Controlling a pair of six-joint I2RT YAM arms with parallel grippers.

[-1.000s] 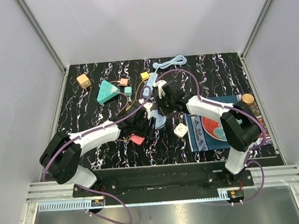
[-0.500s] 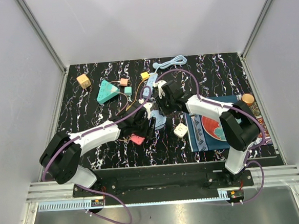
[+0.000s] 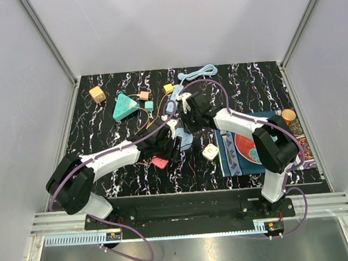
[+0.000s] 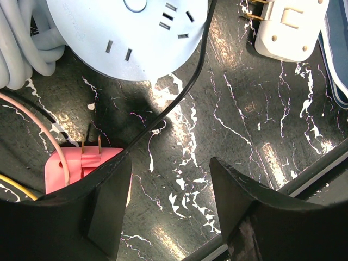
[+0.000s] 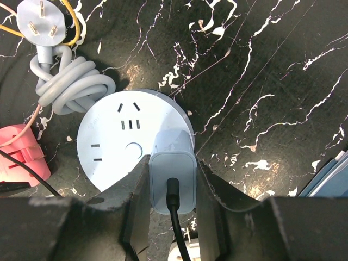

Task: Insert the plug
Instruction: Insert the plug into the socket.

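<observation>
Black white-veined tabletop between pale grey walls; right gripper tight on pale-blue plug, left gripper spread

My left arm reaches from its base forward and to the right, the forearm lying low. It ends in my left gripper near the centre. Its two fingers stand well apart and point downward, with nothing gripped between them. My right arm folds at the elbow and runs leftward, which sets my right gripper just beyond the left one. There the fingers are drawn in, pressing on both sides of the plug.
</observation>
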